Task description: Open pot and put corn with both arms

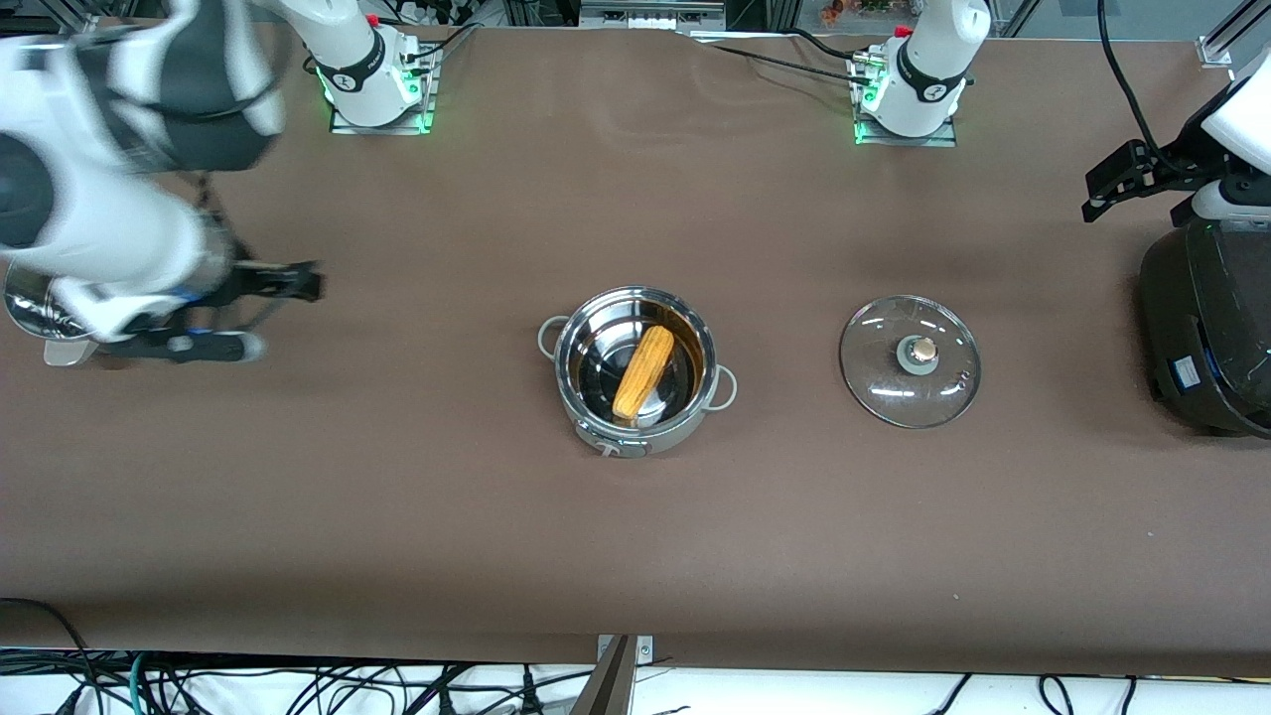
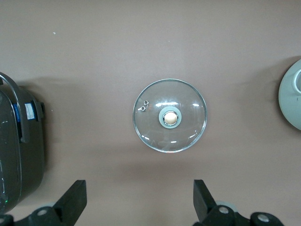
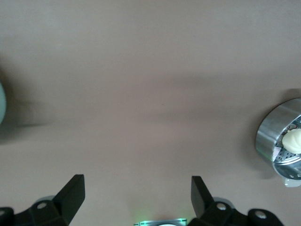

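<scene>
The steel pot (image 1: 635, 369) stands uncovered at the table's middle, with the yellow-orange corn (image 1: 643, 371) lying inside it. Its glass lid (image 1: 910, 360) with a tan knob lies flat on the table beside it, toward the left arm's end, and shows in the left wrist view (image 2: 170, 116). My left gripper (image 1: 1122, 184) is open and empty, up over the table by the black cooker; it also shows in its wrist view (image 2: 138, 197). My right gripper (image 1: 263, 316) is open and empty, over the table at the right arm's end; it also shows in its wrist view (image 3: 136, 195).
A big black cooker (image 1: 1206, 328) stands at the left arm's end and shows in the left wrist view (image 2: 19, 150). A perforated steel steamer (image 1: 30, 308) with a white bun (image 3: 292, 140) stands at the right arm's end, partly hidden by the right arm.
</scene>
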You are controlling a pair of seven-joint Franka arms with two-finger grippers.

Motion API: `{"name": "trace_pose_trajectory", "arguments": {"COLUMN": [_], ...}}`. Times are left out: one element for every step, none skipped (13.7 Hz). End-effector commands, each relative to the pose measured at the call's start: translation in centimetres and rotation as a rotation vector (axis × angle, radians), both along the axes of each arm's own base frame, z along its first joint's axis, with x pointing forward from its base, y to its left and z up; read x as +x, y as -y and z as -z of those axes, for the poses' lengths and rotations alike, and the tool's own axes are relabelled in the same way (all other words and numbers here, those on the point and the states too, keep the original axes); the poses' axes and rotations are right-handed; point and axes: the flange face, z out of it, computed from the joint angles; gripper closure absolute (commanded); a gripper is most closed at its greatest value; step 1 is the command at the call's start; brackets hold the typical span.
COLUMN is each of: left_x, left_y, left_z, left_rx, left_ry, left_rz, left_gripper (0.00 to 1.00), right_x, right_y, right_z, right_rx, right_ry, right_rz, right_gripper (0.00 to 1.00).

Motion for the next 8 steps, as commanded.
{"name": "trace_pose_trajectory", "arguments": {"left_x": [0.4, 0.4, 0.4, 0.5, 0.4, 0.5, 0.5, 0.5], "left_y": [-0.1, -0.1, -0.2, -0.2, -0.2, -0.2, -0.2, -0.2], "left_z": [-1.8, -1.8, -1.9, -2.3, -2.6, -2.5, -2.4, -2.4], "left_rx": [0.026, 0.026, 0.027, 0.028, 0.028, 0.028, 0.028, 0.028], "left_ry": [-0.007, -0.007, -0.005, 0.004, 0.007, 0.005, 0.004, 0.004], "left_rz": [0.012, 0.012, 0.013, 0.013, 0.013, 0.013, 0.013, 0.013], "left_gripper": [0.00, 0.00, 0.00, 0.00, 0.00, 0.00, 0.00, 0.00], "right_x": [-0.4, -1.2, -2.2, -3.4, -4.7, -6.0, -7.2, -8.3], "right_y": [3.5, 3.9, 4.4, 4.8, 5.3, 5.2, 5.2, 5.4], "right_z": [-0.4, 0.0, 0.4, 0.7, 0.7, -0.6, -1.8, -3.5], "right_rx": [0.047, 0.065, 0.078, 0.062, 0.057, 0.062, 0.056, 0.052], "right_ry": [0.033, 0.072, 0.108, 0.137, 0.143, 0.150, 0.132, 0.123], "right_rz": [-0.007, -0.011, -0.013, -0.026, -0.012, -0.019, -0.021, -0.017], "right_gripper": [0.00, 0.00, 0.00, 0.00, 0.00, 0.00, 0.00, 0.00]}}
